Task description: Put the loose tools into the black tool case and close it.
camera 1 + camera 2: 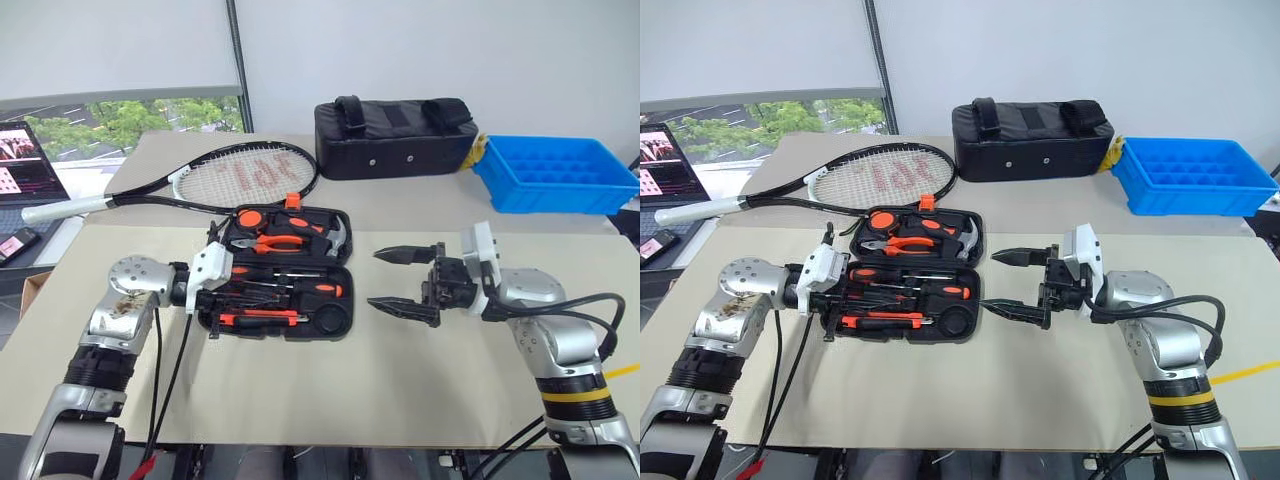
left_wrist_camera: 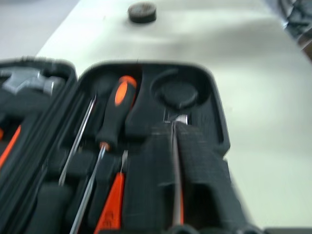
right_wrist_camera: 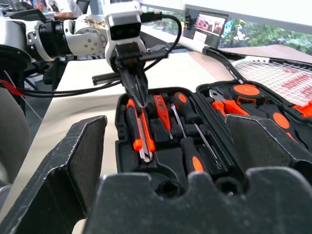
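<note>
Left tool (image 3: 139, 100) closed over utility knife (image 3: 142, 132), partly hidden

one tool case (image 1: 277, 270), one racket (image 1: 225, 178), one bag (image 1: 395, 136), one tray (image 1: 556, 174)

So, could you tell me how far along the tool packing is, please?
Mostly packed: screwdrivers and the utility knife sit in the open black tool case. The left gripper is shut above the knife; the right gripper is open and holds nothing. Left: the small grey tape roll on the table, then closing the case.

Bare table (image 1: 330, 385) lies open before the black tool case (image 1: 340, 300); a racket (image 1: 245, 175) crowds behind it.
</note>
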You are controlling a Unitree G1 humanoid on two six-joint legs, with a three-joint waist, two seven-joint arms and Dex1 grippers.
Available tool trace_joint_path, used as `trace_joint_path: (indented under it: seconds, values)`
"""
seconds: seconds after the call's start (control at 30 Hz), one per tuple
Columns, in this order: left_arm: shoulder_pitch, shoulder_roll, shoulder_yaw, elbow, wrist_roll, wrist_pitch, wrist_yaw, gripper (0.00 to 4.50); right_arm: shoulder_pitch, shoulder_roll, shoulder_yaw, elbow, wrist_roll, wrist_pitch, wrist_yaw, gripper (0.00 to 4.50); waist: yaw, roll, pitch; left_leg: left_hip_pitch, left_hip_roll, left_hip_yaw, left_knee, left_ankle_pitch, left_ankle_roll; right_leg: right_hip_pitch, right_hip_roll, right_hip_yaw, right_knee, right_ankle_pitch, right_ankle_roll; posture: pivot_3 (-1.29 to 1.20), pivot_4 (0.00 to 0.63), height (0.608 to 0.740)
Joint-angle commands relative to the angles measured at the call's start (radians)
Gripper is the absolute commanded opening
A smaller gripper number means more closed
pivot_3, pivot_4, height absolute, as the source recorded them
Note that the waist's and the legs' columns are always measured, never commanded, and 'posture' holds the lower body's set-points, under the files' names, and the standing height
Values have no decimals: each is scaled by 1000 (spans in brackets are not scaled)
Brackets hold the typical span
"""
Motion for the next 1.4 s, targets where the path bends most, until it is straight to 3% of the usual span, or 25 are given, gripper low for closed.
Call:
trace_joint_path:
  seconds: [0.03,0.4,0.73,0.9,1.03,1.17,1.4]
  values:
    - [36,27,-30,-10,59,-30,9,95,-12,-3,-15,-29,10,-11,-1,4500,0,0,0,0,0,0,0,0,0,0,0,0,0,0,0,0,150,712]
    - [77,31,-108,79,174,-141,37,95,-13,-6,-14,-32,8,-9,1,4500,8,2,-1,2,0,0,0,-1,1,1,-2,1,0,0,0,0,150,712]
    - [82,11,-179,225,248,-273,61,95,-7,-8,-11,-40,4,-6,-7,4500,8,12,-8,7,0,1,0,-1,1,4,-5,2,1,-1,2,0,150,712]
    - [55,-17,-87,180,103,-169,56,95,1,-33,-36,-21,-15,-1,-34,4500,9,14,-10,10,0,1,1,0,1,7,-5,3,1,-4,7,0,150,712]
    - [43,-1,-7,67,-45,14,30,95,0,-63,-67,32,-46,-11,-77,4500,8,12,-8,2,0,1,2,1,2,1,-5,3,2,-3,7,0,150,712]
    - [51,39,36,-41,-134,158,4,1068,4,-126,-74,103,-122,-20,-104,4500,7,10,-7,-1,0,1,2,1,2,-1,-2,3,1,1,0,0,150,712]
    - [24,93,133,-177,-252,301,5,3739,-20,-253,0,251,-322,16,-158,4500,6,9,-6,-3,-2,3,1,1,0,-1,-3,3,-3,-1,3,0,150,712]
